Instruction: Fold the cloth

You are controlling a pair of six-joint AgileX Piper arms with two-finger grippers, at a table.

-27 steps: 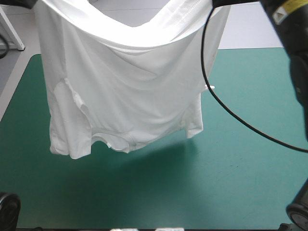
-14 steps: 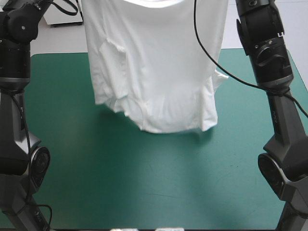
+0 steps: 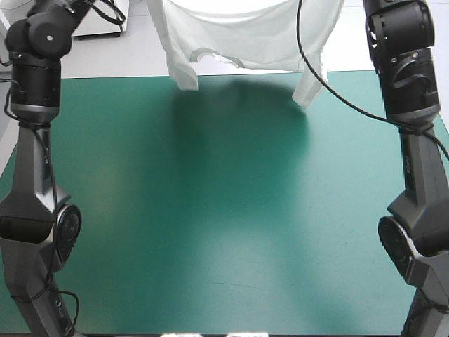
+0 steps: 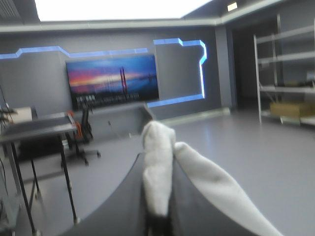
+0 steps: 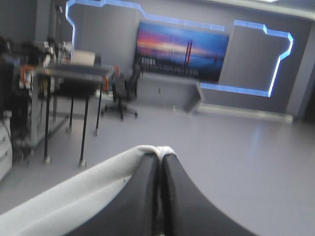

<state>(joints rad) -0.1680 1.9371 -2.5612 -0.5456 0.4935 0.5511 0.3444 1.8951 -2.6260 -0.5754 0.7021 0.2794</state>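
High view: the left arm [image 3: 35,140] stands up tall at the left side of the table [image 3: 224,232], and its top end goes out of the picture. The white T-shirt [image 3: 245,35] hangs in the air over the far edge of the table, between the two arms. Its low corners dangle by the far edge of the teal-green cover, and a dark shadow [image 3: 238,126] lies under it. The right arm [image 3: 414,140] stands tall at the right side.

Left wrist view: the left jaws are pressed nearly together, pinching a bunch of the T-shirt.

Right wrist view: the right jaws pinch a white fold of it at their tips.
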